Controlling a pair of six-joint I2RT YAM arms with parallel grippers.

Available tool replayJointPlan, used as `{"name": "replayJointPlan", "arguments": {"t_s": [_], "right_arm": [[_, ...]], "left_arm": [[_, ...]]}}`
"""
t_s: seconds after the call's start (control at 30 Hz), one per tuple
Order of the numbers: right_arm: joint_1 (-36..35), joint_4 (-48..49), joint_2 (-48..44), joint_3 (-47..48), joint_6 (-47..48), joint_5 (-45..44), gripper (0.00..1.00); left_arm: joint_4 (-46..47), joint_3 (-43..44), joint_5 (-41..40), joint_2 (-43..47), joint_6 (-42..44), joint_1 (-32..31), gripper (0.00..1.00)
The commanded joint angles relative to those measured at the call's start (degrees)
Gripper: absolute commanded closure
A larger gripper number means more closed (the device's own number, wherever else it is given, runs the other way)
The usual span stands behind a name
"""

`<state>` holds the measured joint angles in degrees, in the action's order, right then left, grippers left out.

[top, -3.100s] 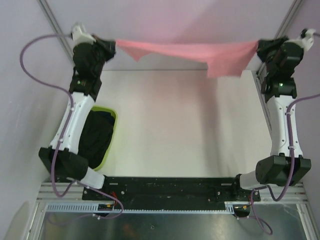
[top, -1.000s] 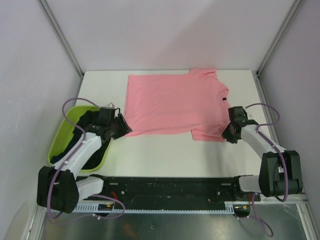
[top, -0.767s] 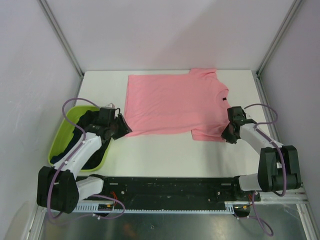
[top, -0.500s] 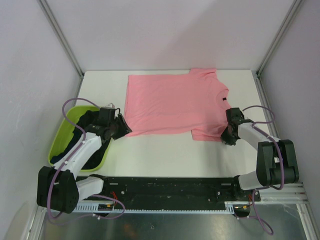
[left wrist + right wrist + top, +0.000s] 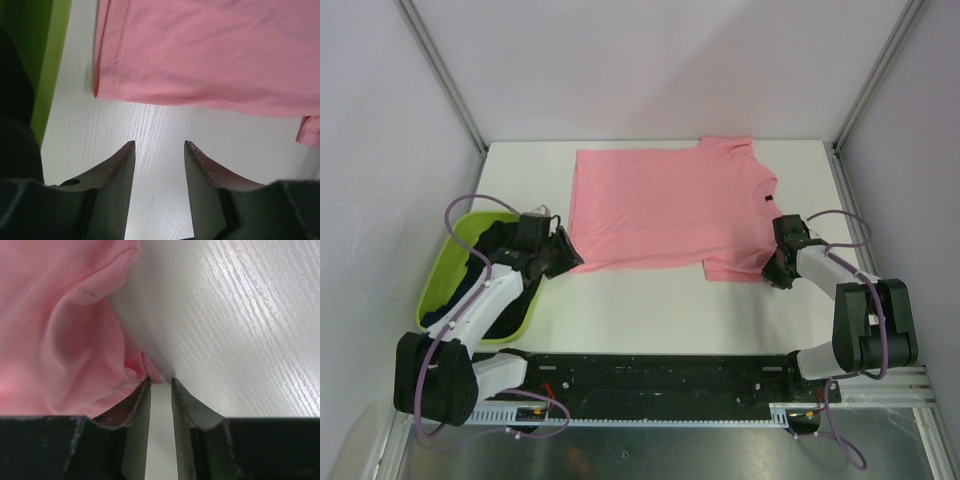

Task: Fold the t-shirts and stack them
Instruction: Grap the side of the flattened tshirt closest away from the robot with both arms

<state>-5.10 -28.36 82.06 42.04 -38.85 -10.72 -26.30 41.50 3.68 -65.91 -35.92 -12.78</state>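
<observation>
The salmon-pink t-shirt (image 5: 660,210) lies spread flat on the white table, collar to the right with a small dark label (image 5: 767,201). My left gripper (image 5: 567,258) sits low just off the shirt's near-left corner. In the left wrist view the left gripper (image 5: 159,144) is open over bare table, the pink hem (image 5: 210,50) ahead of it. My right gripper (image 5: 772,275) is at the near sleeve's corner. In the right wrist view the right gripper (image 5: 160,381) shows a narrow gap with table in it, and bunched pink sleeve (image 5: 65,330) touches the left fingertip. Dark t-shirts (image 5: 488,248) lie in the tub.
A lime-green plastic tub (image 5: 432,290) stands at the near left, partly under my left arm; its wall (image 5: 50,60) fills the left of the left wrist view. Lilac walls and metal posts close in the table on three sides.
Three seconds ago both grippers held the pink shirt stretched in the air at the back; now it lies flat and both have let go. Over the last second the right arm shifted slightly left.
</observation>
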Motion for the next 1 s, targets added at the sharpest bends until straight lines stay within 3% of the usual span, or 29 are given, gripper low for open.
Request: {"name": "replayJointPlan", "arguments": {"t_s": [0.0, 0.57, 0.77, 0.97], "right_arm": [[0.68, 1.49, -1.58, -0.21, -0.31, -1.26, 0.72], [0.59, 5.19, 2.58, -0.21, -0.68, 0.33, 0.72], [-0.78, 1.61, 2.06, -0.21, -1.49, -2.28, 0.96], [-0.72, -7.06, -6.53, -1.92, -2.0, -4.8, 1.0]], "left_arm": [[0.12, 2.71, 0.58, -0.43, 1.59, -0.42, 0.52], [0.2, 3.1, 0.68, -3.24, 2.12, -0.43, 0.53], [0.17, 2.3, -1.25, -2.78, 1.78, -0.43, 0.53], [0.12, -0.12, -5.24, -1.46, 0.18, -0.43, 0.53]]}}
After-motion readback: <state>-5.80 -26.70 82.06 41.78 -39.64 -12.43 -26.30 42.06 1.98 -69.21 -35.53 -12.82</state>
